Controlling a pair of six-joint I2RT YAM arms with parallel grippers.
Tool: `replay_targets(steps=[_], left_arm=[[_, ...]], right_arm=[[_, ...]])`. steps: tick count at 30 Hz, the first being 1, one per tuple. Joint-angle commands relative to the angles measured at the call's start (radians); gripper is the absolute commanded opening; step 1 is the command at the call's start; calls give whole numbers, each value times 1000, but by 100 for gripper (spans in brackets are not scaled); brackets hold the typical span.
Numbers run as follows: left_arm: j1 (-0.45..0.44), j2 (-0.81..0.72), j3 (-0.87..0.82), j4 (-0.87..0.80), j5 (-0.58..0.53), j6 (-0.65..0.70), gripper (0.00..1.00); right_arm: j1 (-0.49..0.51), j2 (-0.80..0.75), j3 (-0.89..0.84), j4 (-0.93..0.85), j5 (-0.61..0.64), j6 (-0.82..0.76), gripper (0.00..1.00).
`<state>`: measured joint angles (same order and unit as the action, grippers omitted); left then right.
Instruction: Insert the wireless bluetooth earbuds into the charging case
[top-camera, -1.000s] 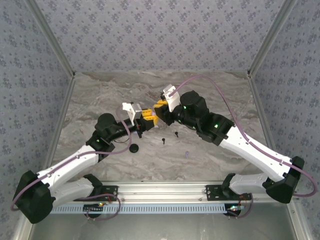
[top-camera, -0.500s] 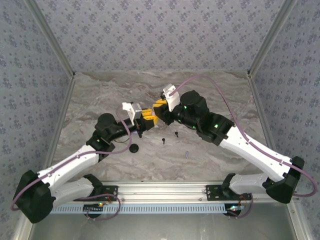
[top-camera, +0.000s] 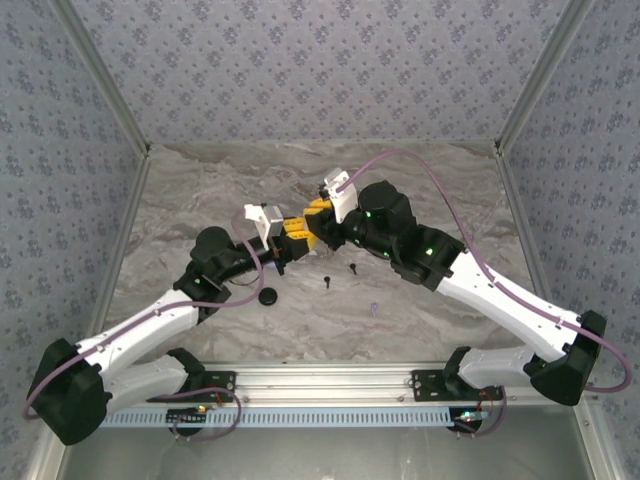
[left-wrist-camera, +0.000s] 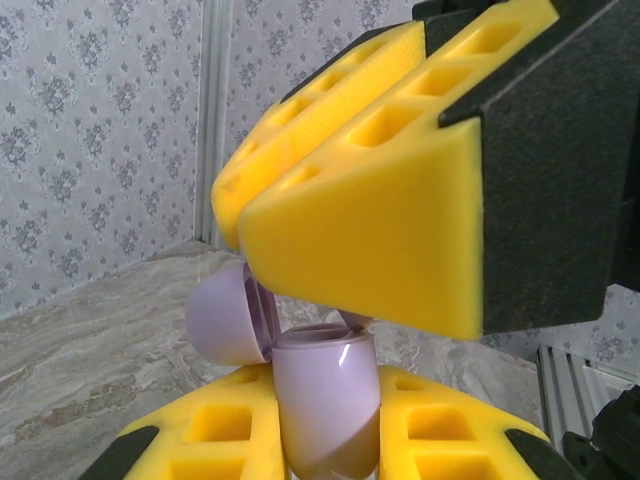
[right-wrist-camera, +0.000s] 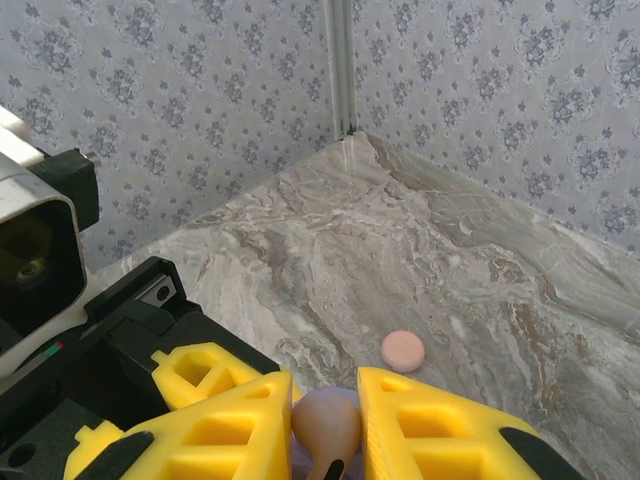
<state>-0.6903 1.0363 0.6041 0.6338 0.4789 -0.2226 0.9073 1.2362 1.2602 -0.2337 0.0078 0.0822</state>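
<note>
My left gripper (left-wrist-camera: 322, 445) is shut on a lavender charging case (left-wrist-camera: 325, 395), held upright with its lid (left-wrist-camera: 222, 320) swung open to the left. My right gripper (right-wrist-camera: 327, 415) is shut on a pale pink earbud (right-wrist-camera: 326, 428) and sits directly over the case's open mouth, fingers (left-wrist-camera: 360, 215) touching or nearly touching its rim. In the top view both grippers (top-camera: 290, 232) (top-camera: 318, 213) meet above the table's middle. Two black earbuds (top-camera: 327, 280) (top-camera: 352, 267) and a lavender earbud (top-camera: 374, 309) lie on the marble nearer the arm bases.
A black disc (top-camera: 268, 296) lies by the left arm's forearm. A pink disc (right-wrist-camera: 403, 349) rests on the table beyond the grippers. Patterned walls close in the table (top-camera: 200, 200) at the back and both sides.
</note>
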Motion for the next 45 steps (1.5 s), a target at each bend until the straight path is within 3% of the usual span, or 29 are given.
replay_targets(steps=[1, 12, 16, 24, 29, 45], left_arm=[[-8, -4, 2, 75, 1, -11, 0], [-8, -7, 0, 43, -24, -11, 0], [-8, -20, 7, -56, -107, 21, 0], [-7, -49, -6, -213, -265, 80, 0], [-7, -43, -10, -210, -263, 74, 0], [-8, 47, 15, -105, -175, 14, 0]], right_arm=[[0, -12, -22, 2, 12, 14, 24], [-44, -44, -6, -8, -26, -10, 24], [-105, -87, -17, -39, -63, 16, 24], [-254, -97, 3, -298, -79, 113, 25], [-330, -91, -27, -362, -106, 178, 25], [-335, -86, -22, -345, -136, 189, 25]])
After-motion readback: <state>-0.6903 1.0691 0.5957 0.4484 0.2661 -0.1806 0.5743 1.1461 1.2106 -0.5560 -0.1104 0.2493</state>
